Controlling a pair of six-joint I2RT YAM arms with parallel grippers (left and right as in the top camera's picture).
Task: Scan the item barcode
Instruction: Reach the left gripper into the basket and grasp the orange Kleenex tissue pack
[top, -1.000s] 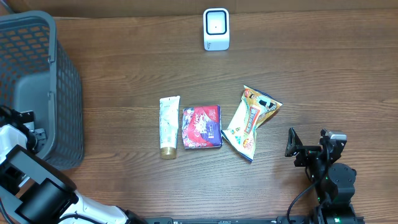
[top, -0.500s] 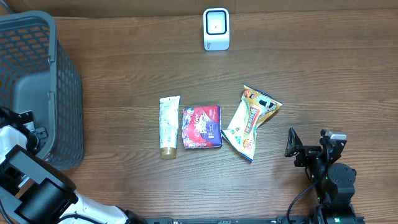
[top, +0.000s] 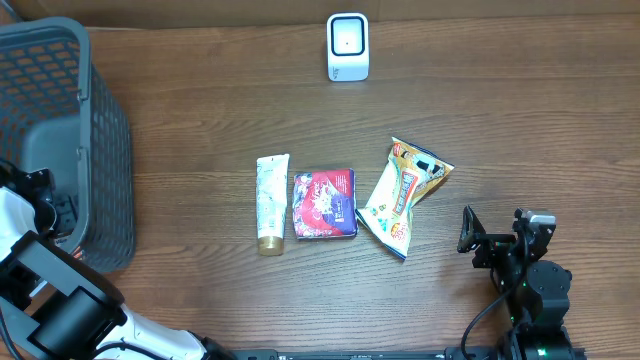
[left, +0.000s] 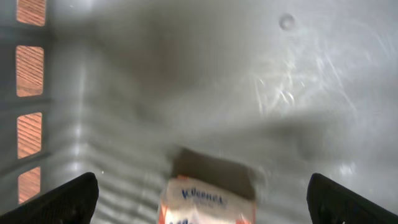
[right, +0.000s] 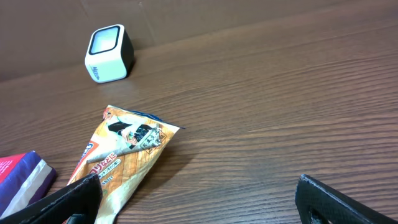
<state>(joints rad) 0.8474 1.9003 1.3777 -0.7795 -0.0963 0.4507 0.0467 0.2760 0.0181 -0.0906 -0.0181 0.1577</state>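
Observation:
A white and orange Kleenex tissue pack lies on the grey basket floor. It sits loose between the wide-open fingers of my left gripper, which touch nothing. In the overhead view the left gripper is at the basket's near side. The white barcode scanner stands at the back centre, also seen in the right wrist view. My right gripper rests open and empty at the front right, its jaws well above the wood, just right of an orange snack bag.
The grey mesh basket fills the left side. In the middle of the table lie a white tube, a red and purple packet and the snack bag, side by side. Bare wood separates them from the scanner.
My left wrist has shifted slightly toward the back at the basket's side. The table items and the right arm have not moved.

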